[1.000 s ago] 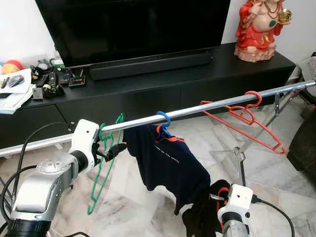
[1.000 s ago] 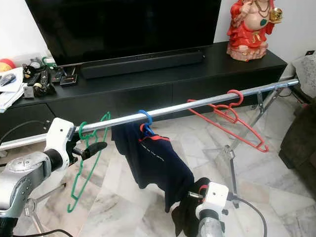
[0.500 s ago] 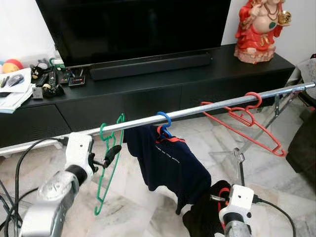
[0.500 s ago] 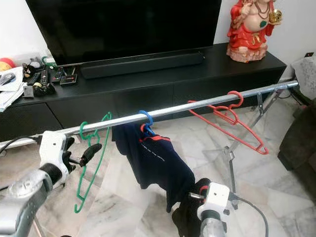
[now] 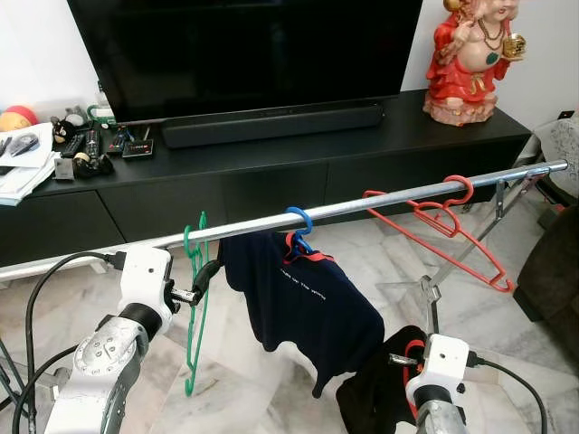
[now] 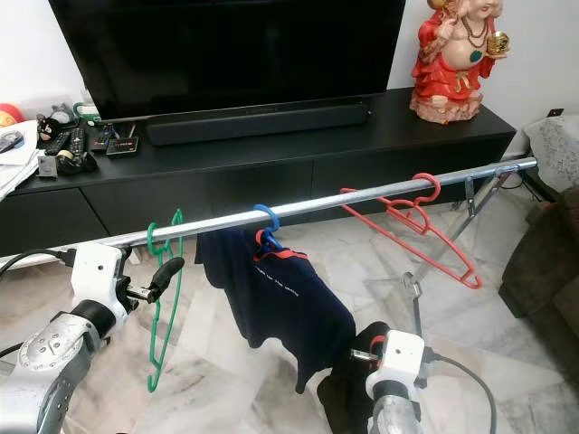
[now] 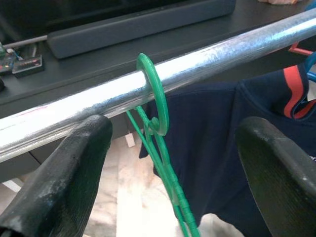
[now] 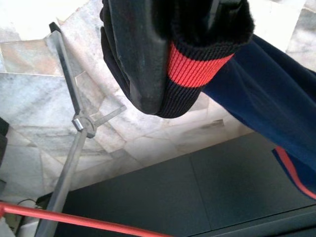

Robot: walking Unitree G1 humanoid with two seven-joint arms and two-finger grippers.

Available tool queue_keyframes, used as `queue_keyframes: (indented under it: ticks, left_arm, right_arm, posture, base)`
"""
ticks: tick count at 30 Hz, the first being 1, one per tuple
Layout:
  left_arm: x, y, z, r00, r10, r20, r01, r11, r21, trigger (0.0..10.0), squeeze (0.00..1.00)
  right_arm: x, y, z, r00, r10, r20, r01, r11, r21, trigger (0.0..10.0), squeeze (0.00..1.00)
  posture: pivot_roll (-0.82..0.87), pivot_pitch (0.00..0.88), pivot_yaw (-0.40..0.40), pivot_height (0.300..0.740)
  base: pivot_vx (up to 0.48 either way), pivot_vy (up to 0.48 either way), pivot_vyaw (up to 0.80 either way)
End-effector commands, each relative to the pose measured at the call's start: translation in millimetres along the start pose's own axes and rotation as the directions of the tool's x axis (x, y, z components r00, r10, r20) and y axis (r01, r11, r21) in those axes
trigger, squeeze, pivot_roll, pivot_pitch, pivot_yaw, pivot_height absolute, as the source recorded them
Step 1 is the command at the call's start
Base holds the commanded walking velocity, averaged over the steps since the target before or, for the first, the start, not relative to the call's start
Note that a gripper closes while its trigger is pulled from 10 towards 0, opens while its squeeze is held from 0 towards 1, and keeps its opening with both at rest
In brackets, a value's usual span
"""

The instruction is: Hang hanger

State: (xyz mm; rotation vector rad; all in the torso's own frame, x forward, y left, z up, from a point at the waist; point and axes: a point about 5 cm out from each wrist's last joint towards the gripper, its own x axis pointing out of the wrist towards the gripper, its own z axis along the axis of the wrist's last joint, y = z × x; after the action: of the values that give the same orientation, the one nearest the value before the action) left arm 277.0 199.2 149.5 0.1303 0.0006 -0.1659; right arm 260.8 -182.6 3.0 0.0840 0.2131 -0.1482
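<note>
the green hanger (image 5: 194,307) hangs by its hook on the metal rail (image 5: 362,203), left of the navy shirt (image 5: 308,303). the left hand (image 7: 168,163) sits spread apart just before the hook, touching nothing. the right hand (image 8: 158,54) is clamped on a black garment (image 5: 380,393) below the rail.

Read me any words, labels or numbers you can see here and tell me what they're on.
Navy shirt on the rail: one line of small white print across the chest, too small to read.
Papers on the TV cabinet: any print is too blurred to read.
Nothing else legible.
</note>
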Motion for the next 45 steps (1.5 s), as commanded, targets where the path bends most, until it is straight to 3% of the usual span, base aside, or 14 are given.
queue_keyframes:
  ticks: [1, 11, 26, 34, 39, 45]
  left_arm:
    - [-0.5, -0.5, 0, 1.0, 0.01, 0.011, -0.01, 1.0, 0.0, 10.0, 0.0]
    - [1.3, 0.8, 2, 0.999, 0.042, 0.018, -0.042, 0.999, 0.01, 10.0, 0.0]
    - [1.2, 2.8, 6, 0.992, 0.115, 0.045, -0.115, 0.993, 0.006, 10.0, 0.0]
    - [-7.1, 9.7, -2, 0.99, 0.142, 0.01, -0.142, 0.977, 0.159, 10.0, 0.0]
    - [-12.6, 19.9, -7, 0.981, 0.191, -0.025, -0.183, 0.966, 0.181, 10.0, 0.0]
    - [-13.2, 18.3, -6, 0.981, 0.192, -0.007, -0.188, 0.969, 0.162, 10.0, 0.0]
  right_arm:
    - [0.0, -0.9, 2, 1.0, 0.007, 0.01, -0.006, 1.0, -0.015, 10.0, 0.0]
    - [0.1, -2.3, 3, 0.999, 0.03, 0.015, -0.029, 0.998, -0.058, 10.0, 0.0]
    - [3.3, -5.7, 5, 0.999, 0.044, 0.007, -0.044, 0.997, -0.061, 10.0, 0.0]
    - [4.5, -5.0, 6, 0.998, 0.057, 0.009, -0.056, 0.996, -0.068, 10.0, 0.0]
    - [4.9, -4.9, 5, 0.998, 0.058, 0.002, -0.058, 0.997, -0.053, 10.0, 0.0]
    - [5.4, -4.2, 5, 0.998, 0.07, -0.004, -0.07, 0.996, -0.051, 10.0, 0.0]
  posture:
    - [0.02, 0.065, 0.015, 0.74]
    - [0.02, 0.053, 0.011, 0.74]
    - [0.02, 0.069, -0.014, 0.74]
    - [0.02, 0.073, -0.017, 0.74]
    - [0.03, 0.077, -0.017, 0.74]
    - [0.03, 0.079, -0.019, 0.74]
  base:
    - [0.0, -0.472, 0.0]
    - [0.0, -0.461, 0.24]
    - [0.0, 0.0, 0.11]
    - [0.0, -0.293, 0.57]
    - [0.0, -0.245, 0.0]
    - [0.0, 0.0, 0.0]
